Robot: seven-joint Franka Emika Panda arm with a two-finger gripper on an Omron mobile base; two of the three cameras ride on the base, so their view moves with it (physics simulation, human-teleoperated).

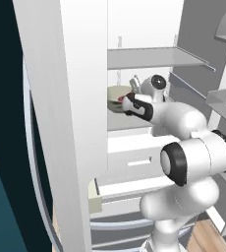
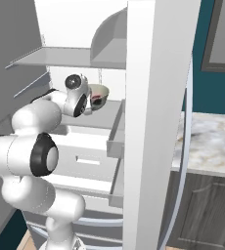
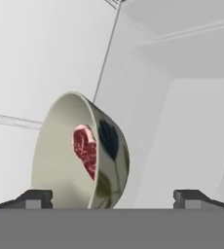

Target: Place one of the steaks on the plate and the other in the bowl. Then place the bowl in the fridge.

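Now bowl (image 3: 80,151) with one steak (image 3: 85,150) inside sits on fridge (image 1: 66,98) shelf, low and a little left of centre in the hand view, empty pincer (image 3: 112,198); rigid, smooth, likely slippery, so any regrasp belongs on the rim wall.

I have the arm (image 1: 193,162) folded up from its base and reaching forward, elbow bent high, forearm angled toward the bowl (image 1: 118,98), the one landmark I steer by. The gripper (image 1: 126,103) sits just beside the bowl's near side. In the hand view the jaws stand wide apart, one fingertip (image 3: 35,198) either side of the bowl, gripping nothing.
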